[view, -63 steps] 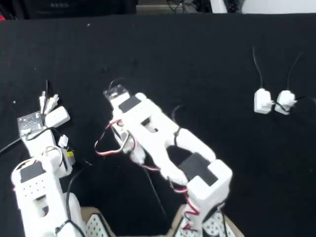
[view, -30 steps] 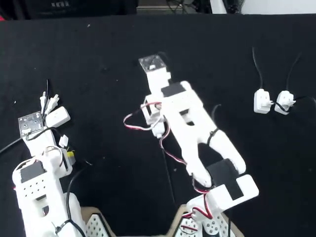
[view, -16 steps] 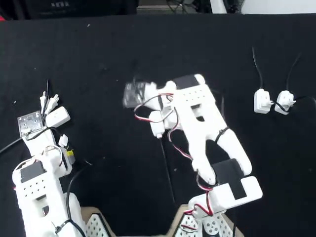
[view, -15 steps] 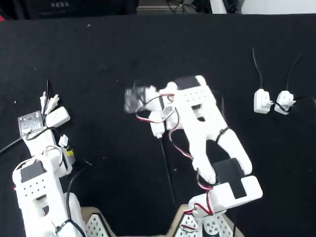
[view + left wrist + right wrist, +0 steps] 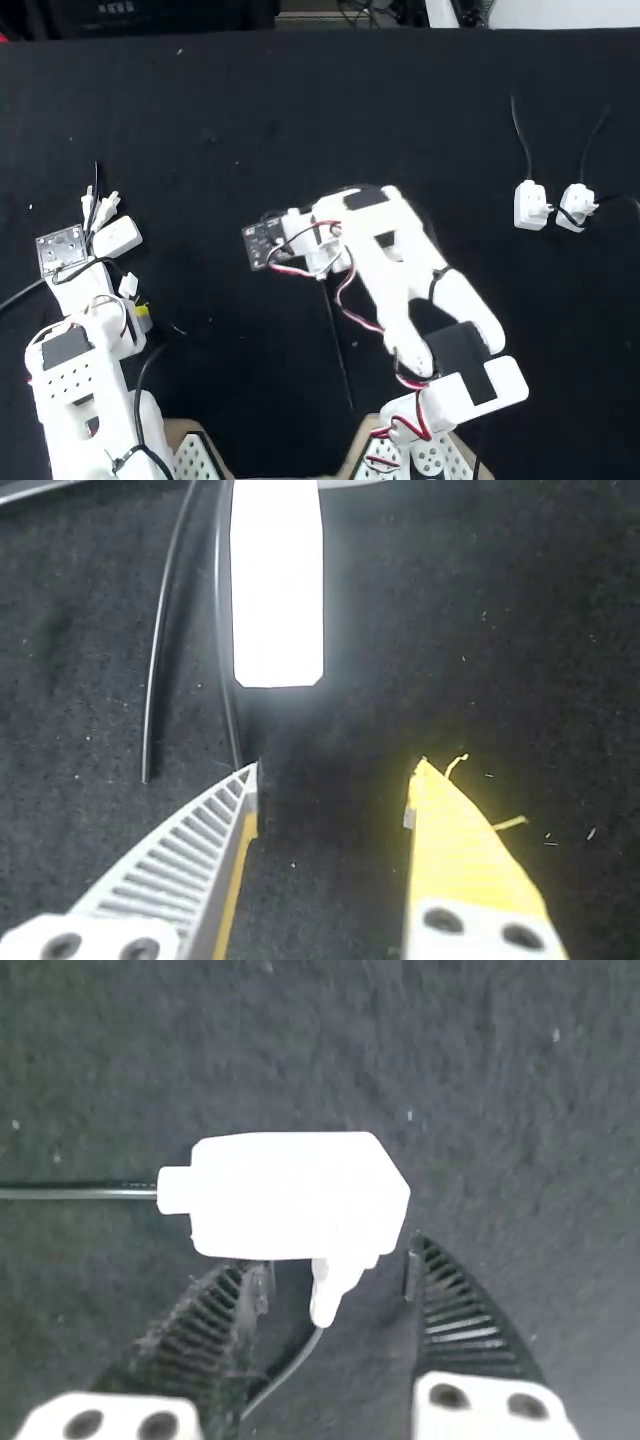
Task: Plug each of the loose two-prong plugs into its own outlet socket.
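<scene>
A white plug body (image 5: 290, 1195) with a thin black cord lies on the black cloth just beyond my right gripper (image 5: 335, 1265). That gripper is open, and a small white stub sticks out of the plug between its fingertips. In the high view the right arm (image 5: 400, 270) bends over the middle of the table. My left gripper (image 5: 335, 770) is open, with nothing between its fingers. A white rectangular block (image 5: 277, 580) lies a little ahead of it, beside a black cable (image 5: 160, 650). The left arm (image 5: 75, 340) stands at the near left, with a white piece (image 5: 117, 236) by its wrist.
Two white socket-and-plug pairs (image 5: 530, 205) (image 5: 577, 207) with black cords sit at the far right. Black cloth (image 5: 300, 110) covers the whole table. The arm bases stand at the near edge.
The right arm shifted a little to the right and farther out over the table's middle. Its wrist then turned left and drew back. The left arm has kept still.
</scene>
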You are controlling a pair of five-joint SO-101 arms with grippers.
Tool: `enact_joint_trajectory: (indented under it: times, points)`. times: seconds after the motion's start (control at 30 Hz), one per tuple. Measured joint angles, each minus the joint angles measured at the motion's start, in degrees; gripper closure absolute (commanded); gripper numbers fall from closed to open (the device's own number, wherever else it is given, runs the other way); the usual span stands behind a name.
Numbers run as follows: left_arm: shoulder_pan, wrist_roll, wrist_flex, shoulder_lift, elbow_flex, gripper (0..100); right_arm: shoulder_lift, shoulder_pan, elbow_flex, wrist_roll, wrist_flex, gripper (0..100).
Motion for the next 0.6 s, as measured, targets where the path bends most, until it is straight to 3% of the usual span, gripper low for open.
enact_joint_trajectory:
  times: [0.33, 0.6]
  points:
    - [0.0, 0.0, 0.0, 0.0, 0.0, 76, 0.0, -8.5, 0.0, 0.0, -0.6, 79.8]
    - [0.0, 0.0, 0.0, 0.0, 0.0, 76, 0.0, -9.8, -1.1, 0.0, 1.6, 79.5]
